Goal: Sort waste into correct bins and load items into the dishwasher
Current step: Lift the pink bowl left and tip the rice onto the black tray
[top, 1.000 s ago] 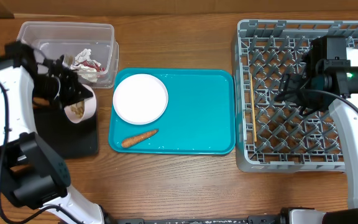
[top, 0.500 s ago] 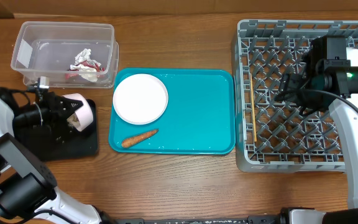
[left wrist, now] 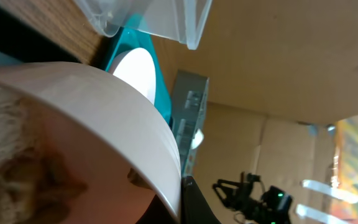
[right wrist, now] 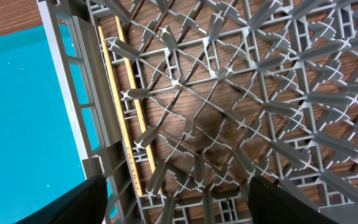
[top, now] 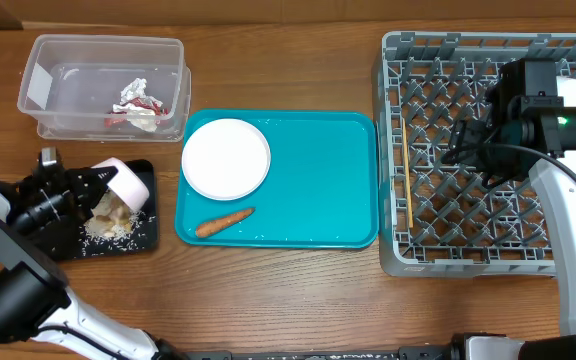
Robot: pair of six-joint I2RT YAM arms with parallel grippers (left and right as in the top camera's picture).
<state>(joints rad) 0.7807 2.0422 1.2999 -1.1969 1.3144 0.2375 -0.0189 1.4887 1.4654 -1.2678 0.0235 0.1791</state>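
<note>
Scraps [top: 101, 226] now spilled onto black tray [top: 144, 238]; left gripper [top: 96, 188] clamps cup [top: 134, 182] mouth-leftward, right gripper [right wrist: 179, 205] gapes.

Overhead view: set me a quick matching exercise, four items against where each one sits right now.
Things:
1. carrot piece
2. chopsticks
3. red wrapper
4. food scraps

Places:
A. in the clear tub
B. on the black tray
C. on the teal tray
D. in the grey dish rack, along its left edge

Pairs: 1-C, 2-D, 3-A, 4-B
</note>
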